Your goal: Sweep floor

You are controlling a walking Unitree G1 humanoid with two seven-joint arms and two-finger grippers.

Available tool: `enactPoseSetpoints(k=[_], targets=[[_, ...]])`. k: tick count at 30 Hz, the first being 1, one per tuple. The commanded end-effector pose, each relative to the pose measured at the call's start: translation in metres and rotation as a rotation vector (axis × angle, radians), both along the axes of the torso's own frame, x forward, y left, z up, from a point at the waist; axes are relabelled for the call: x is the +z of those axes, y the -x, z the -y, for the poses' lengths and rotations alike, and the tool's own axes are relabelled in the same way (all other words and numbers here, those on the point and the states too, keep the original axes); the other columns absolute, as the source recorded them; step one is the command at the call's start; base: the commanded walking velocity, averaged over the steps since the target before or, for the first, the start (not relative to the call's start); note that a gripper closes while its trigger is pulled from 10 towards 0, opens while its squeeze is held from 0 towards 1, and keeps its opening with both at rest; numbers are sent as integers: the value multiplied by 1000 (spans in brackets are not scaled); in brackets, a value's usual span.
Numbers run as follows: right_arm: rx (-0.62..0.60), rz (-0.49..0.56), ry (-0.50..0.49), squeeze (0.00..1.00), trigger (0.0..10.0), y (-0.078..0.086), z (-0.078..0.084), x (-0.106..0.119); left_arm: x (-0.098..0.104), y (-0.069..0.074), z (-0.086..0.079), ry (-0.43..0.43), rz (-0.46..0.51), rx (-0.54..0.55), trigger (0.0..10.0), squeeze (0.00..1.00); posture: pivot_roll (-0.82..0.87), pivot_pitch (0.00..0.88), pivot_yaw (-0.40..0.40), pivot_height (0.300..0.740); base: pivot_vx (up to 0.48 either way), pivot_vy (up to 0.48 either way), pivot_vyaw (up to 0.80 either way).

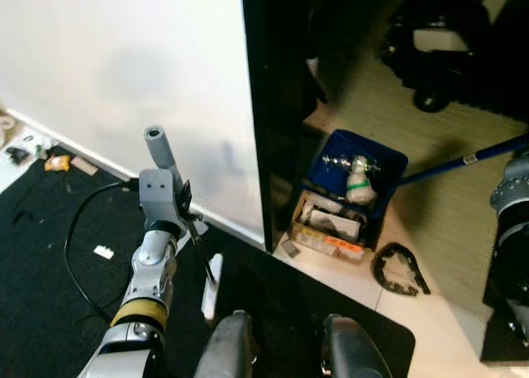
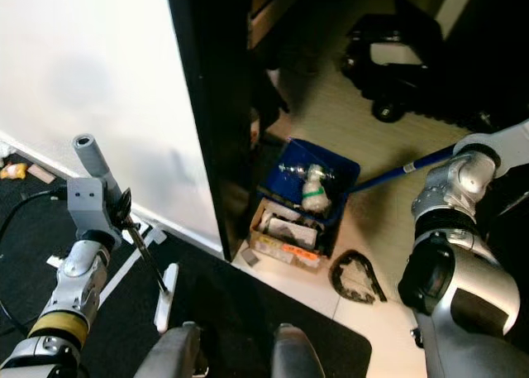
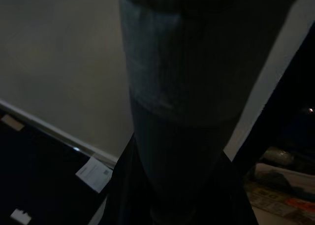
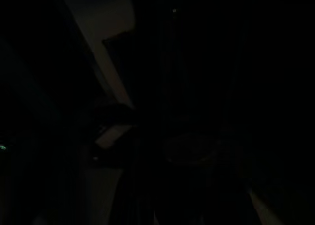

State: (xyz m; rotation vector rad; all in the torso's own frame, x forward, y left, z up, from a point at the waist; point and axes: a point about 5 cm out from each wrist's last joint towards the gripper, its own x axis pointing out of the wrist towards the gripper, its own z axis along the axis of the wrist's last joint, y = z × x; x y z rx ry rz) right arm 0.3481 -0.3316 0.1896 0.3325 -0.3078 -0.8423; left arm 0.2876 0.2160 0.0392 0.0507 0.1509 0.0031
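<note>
My left gripper [image 2: 124, 208] pinches a grey handle [image 2: 89, 159]; right fingers' state: cannot tell. The blue pole [image 2: 397, 173] should stay low, strokes short, avoiding the box [image 2: 310, 198].

Blue broom handle [image 2: 397, 173] slanting (low) over tan floor [image 2: 364, 130].

Left tool [image 1: 198, 237] raised, fingers down.
</note>
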Motion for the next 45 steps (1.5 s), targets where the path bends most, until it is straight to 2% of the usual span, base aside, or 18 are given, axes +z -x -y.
enactPoseSetpoints(k=[1, 7, 16, 17, 23, 31, 32, 35, 45], targets=[[5, -19, 12, 0, 10000, -8, -9, 7, 3, 0, -3, -16, 18, 11, 10000, 0, 27, 89, -11, 740, 0, 0, 0], [-34, -119, 99, 0, 10000, -18, -20, 19, 2, 8, -11, -24, 24, 28, 10000, 0, 46, 121, -32, 740, 0, 0, 0], [-36, -158, 151, 0, 10000, -24, -32, 23, 1, 17, -17, -40, 30, 47, 10000, 0, 56, 143, -50, 740, 0, 0, 0], [-44, -173, 181, 0, 10000, -28, -40, 26, 1, 19, -19, -44, 36, 58, 10000, 0, 62, 146, -57, 740, 0, 0, 0], [-76, -194, 214, 0, 10000, -32, -51, 32, 2, 22, -21, -46, 45, 73, 10000, 0, 70, 139, -66, 740, 0, 0, 0], [-76, -158, 177, 0, 10000, -42, -75, 44, 5, 22, -23, -46, 56, 87, 10000, 0, 72, 126, -70, 740, 0, 0, 0], [-77, -157, 185, 0, 10000, -42, -78, 45, 5, 21, -23, -46, 57, 88, 10000, 0, 72, 126, -70, 740, 0, 0, 0], [-89, -123, 296, 0, 10000, -45, -97, 52, 8, 19, -24, -48, 67, 97, 10000, 0, 76, 122, -70, 740, 0, 0, 0], [-84, -68, 365, 0, 10000, -47, -119, 61, 13, 17, -28, -52, 79, 108, 10000, 0, 79, 118, -68, 740, 0, 0, 0]])
